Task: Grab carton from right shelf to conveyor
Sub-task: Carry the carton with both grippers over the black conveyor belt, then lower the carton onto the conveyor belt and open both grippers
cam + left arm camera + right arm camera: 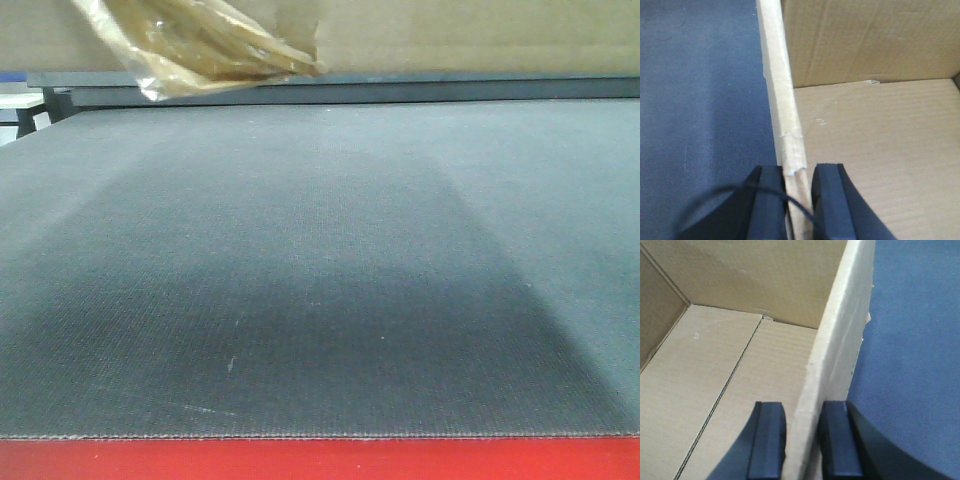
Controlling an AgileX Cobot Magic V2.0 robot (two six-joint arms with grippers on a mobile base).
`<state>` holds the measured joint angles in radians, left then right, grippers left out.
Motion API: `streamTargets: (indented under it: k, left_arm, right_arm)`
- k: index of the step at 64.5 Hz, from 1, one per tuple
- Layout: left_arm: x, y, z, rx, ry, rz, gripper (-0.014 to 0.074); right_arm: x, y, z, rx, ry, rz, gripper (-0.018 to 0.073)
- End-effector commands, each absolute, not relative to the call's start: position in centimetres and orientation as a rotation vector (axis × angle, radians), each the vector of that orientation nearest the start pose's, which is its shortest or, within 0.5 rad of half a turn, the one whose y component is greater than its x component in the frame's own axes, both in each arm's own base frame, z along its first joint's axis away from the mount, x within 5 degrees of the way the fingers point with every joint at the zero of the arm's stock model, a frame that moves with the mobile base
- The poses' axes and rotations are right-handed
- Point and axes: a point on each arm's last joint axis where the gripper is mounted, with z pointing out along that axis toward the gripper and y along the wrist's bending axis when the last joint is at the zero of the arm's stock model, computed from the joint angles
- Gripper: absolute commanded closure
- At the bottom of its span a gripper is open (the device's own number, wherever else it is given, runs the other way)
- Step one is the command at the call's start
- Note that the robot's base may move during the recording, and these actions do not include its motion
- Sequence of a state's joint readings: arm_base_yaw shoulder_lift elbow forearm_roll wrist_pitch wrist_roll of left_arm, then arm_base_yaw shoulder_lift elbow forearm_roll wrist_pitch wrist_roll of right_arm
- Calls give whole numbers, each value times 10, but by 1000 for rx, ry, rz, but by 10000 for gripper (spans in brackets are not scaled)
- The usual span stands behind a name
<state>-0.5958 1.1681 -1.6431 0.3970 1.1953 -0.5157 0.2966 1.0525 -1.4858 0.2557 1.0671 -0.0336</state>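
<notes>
The brown carton (pixel 450 35) hangs across the top of the front view, above the far part of the conveyor (pixel 320 280). Crinkled yellowish tape (pixel 190 45) dangles from its bottom seam. In the left wrist view, my left gripper (pixel 799 170) is shut on the carton's left wall (pixel 782 110), one finger outside and one inside the open carton (pixel 865 150). On the other side, my right gripper (pixel 807 407) is shut on the right wall (pixel 835 355), with the carton's floor (pixel 715 380) to its left. The right shelf is out of view.
The belt's bright red front edge (pixel 320 460) runs along the bottom of the front view. A dark rail (pixel 350 92) borders the belt's far side. White and blue shapes (pixel 20 105) show at the far left. Belt surface lies beside both carton walls (pixel 700 100) (pixel 910 365).
</notes>
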Motion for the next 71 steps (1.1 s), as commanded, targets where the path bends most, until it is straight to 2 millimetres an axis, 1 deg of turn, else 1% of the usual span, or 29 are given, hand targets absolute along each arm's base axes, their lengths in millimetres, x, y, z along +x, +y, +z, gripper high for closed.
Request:
streamTargets:
  k: [1, 60, 64, 67, 71]
  left_arm:
    - [177, -63, 511, 7, 2064, 20, 610]
    - [177, -64, 511, 8, 2067, 13, 610]
    - [177, -64, 511, 14, 2069, 7, 610]
    - [177, -65, 511, 34, 2072, 11, 610]
    - [183, -69, 507, 61, 2088, 31, 610]
  right_arm:
    - [158, 66, 491, -374, 2059, 410, 623]
    - [158, 66, 491, -374, 2059, 410, 623]
    - [158, 67, 491, -374, 2059, 430, 623]
    - [159, 68, 491, -373, 2057, 430, 623]
    - [164, 69, 488, -372, 2070, 430, 623]
